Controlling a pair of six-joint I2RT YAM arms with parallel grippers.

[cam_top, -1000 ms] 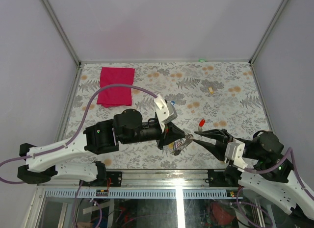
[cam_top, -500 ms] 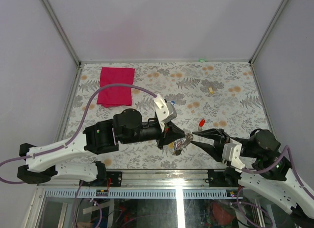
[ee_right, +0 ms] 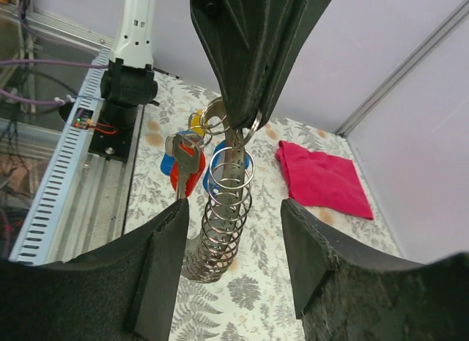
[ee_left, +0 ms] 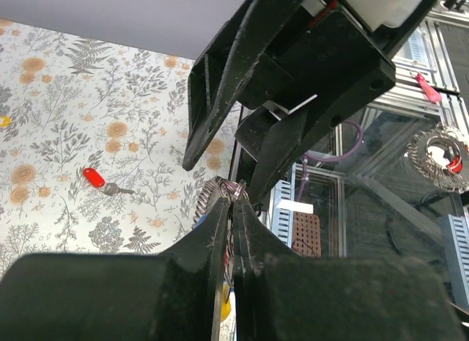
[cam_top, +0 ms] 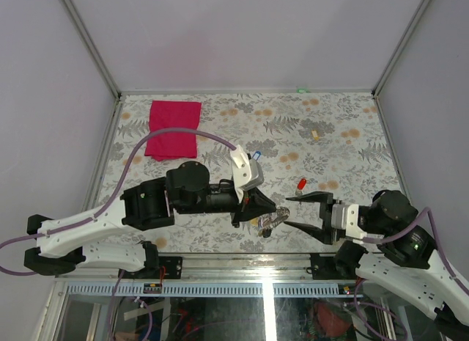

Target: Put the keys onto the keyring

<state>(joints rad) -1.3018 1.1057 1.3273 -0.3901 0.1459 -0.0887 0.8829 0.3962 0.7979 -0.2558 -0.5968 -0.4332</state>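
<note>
I am viewing the left gripper [cam_top: 271,207] reaching out over the near-centre part of the table [cam_top: 352,121], beside the near edge. Its jaws are pressing together, with only a hairline gap between them, and they are pinching the keyring [ee_right: 223,209] at its top loop. The keyring is hanging clear of the table surface. Its coiled metal strap is dangling straight down from the pinch point.

In the right wrist view I am seeing several keys [ee_right: 183,161] already hanging on the ring beside the coil. They are showing red, blue and yellow tags, and one bare metal blade is facing the camera. I cannot tell exactly how many there are.

The right gripper [cam_top: 286,212] is facing the left gripper from the right side. Its jaws are standing wide open and gripping nothing. The coil is hanging between the two open fingers without touching either one. In the left wrist view, the right gripper's fingers are framing the ring from just beyond it.

A red-tagged key [cam_top: 300,184] is lying loose on the table, just beyond the right gripper's farther finger and apart from the ring.

A red cloth [cam_top: 174,128] is lying at the far left of the table. A small tan block [cam_top: 316,134] is lying toward the far right. Both are sitting well apart from the grippers.
</note>
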